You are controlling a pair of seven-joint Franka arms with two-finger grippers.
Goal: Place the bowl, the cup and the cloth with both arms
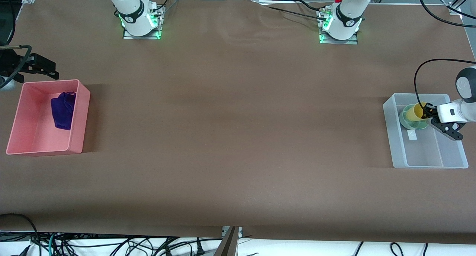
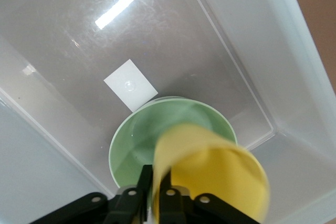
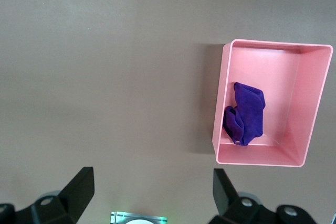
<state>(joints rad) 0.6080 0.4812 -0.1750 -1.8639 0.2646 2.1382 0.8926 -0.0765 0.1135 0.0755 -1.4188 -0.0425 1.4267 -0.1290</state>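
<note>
Seen from the front camera, the table [image 1: 238,137] has a pink bin [image 1: 22,137] at its 9 o'clock edge, at the right arm's end, and a clear bin [image 1: 427,163] at its 3 o'clock edge, at the left arm's end. The cloth [image 1: 62,109] lies crumpled inside the pink bin, toward the 1 o'clock part of its floor and close to the wall on that side. The right gripper [image 1: 44,68] hangs over the bare table just outside the 12 o'clock wall of the pink bin. In the right wrist view its jaws are spread wide with nothing between them, and this arm waits. The bowl [image 1: 409,124] stands on the floor of the clear bin, in its 12 o'clock half. The cup [image 1: 414,113] is in the bowl, tilted, with its mouth turned toward the left gripper [image 1: 424,113]. This gripper reaches into the clear bin from the 3 o'clock side. In the left wrist view its two fingers [image 2: 144,182] stand on both sides of the cup's wall at the rim, almost together, and are opening to let go of it. A small white label [image 1: 412,135] lies flat on the floor of the clear bin, touching the bowl at its 6 o'clock side.
</note>
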